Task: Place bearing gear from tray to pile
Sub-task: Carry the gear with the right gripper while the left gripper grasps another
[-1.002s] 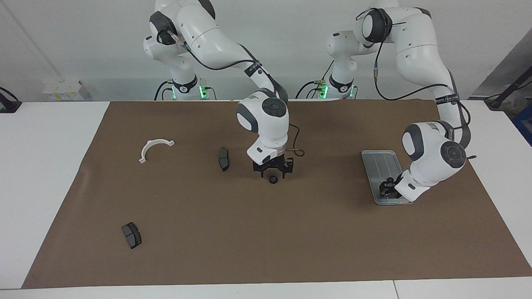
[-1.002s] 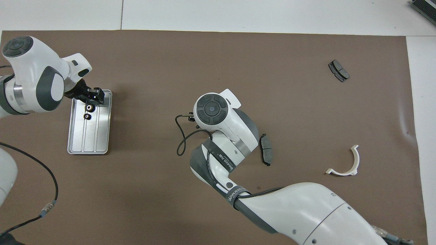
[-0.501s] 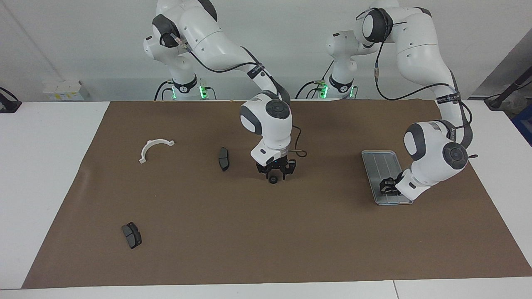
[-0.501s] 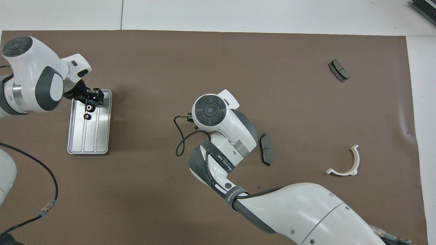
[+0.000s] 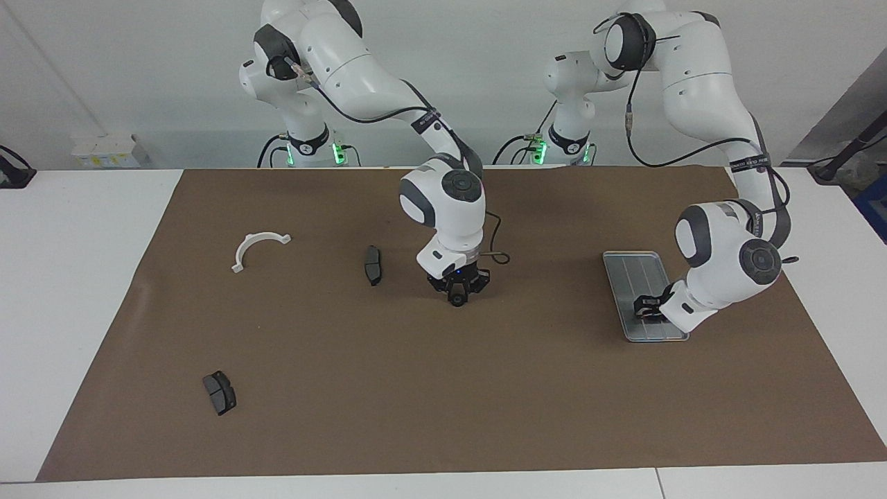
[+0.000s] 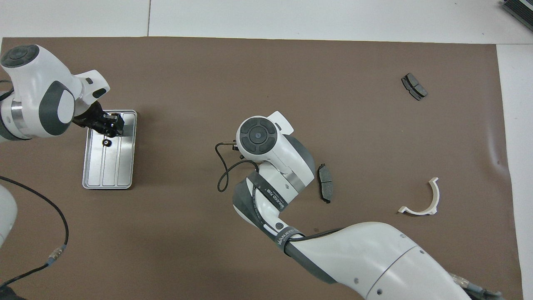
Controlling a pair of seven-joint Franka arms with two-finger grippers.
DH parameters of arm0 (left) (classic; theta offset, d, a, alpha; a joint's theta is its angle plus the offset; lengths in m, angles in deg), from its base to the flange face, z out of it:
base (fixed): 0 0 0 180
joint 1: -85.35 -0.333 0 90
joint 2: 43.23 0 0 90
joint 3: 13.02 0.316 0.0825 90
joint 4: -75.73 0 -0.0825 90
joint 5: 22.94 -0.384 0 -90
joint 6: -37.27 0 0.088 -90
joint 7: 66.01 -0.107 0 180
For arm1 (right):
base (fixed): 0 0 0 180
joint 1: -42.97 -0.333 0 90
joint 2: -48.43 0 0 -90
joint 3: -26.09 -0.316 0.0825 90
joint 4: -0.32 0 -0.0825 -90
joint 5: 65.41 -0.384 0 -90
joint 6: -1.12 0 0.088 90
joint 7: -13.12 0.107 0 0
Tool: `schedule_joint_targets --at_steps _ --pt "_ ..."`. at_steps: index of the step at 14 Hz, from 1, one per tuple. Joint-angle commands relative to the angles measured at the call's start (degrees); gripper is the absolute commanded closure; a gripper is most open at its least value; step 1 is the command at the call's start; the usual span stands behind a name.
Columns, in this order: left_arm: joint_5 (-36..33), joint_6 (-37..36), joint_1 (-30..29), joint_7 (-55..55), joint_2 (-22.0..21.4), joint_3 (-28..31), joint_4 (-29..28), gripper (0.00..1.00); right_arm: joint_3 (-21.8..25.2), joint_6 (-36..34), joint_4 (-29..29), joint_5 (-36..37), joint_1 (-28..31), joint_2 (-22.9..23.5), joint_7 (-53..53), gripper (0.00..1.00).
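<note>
The right gripper (image 5: 457, 296) is down at mid-table over a small black bearing gear (image 5: 456, 301), beside a dark pad (image 5: 373, 265) of the pile; we cannot tell whether its fingers grip the gear or stand apart. The left gripper (image 6: 109, 125) reaches into the tray (image 6: 125, 166), low over the end farther from the robots, where we judge it is taking a gear; its fingers' state we cannot tell. One gear (image 6: 107, 143) lies on the tray. The white bracket (image 5: 258, 248) and the other pad (image 5: 219, 392) lie well apart
</note>
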Motion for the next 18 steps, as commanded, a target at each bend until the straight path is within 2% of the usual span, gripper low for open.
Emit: schedule_joint_targets --at_steps 1,4,7,9,11,14,18 --pt "-1.1 -1.5 -0.2 -0.7 -0.7 0.0 -0.6 0.47 0.0 0.3 0.6 1.5 1.3 -1.2 2.0 1.0" --pt "-1.1 -1.5 -0.2 -0.7 -0.7 0.0 -0.4 0.6 -0.2 -0.7 2.4 1.1 5.3 -4.9 1.2 1.0" --pt "-1.1 -2.1 -0.2 -0.7 -0.7 0.0 0.1 0.74 -0.3 2.5 14.9 0.5 11.0 -12.8 -6.3 1.0" --pt "-1.1 -2.0 0.0 -0.3 -0.7 0.0 1.4 0.83 -0.3 4.9 20.1 0.5 14.5 -15.6 -10.0 1.0" --pt "-0.8 -2.0 0.7 0.8 -0.8 0.0 3.5 0.85 -0.3 4.8 22.1 0.5 18.3 -16.4 -15.8 1.0" --pt "-0.8 -2.6 1.7 8.7 -1.8 -0.6 4.9 0.85 -0.4 4.4 23.8 0.4 23.5 -17.6 -24.7 1.0" --pt "-0.6 -7.4 9.4 22.9 -6.0 -0.6 5.1 0.84 -0.3 4.1 27.9 -3.0 29.9 -20.2 -32.7 1.0"
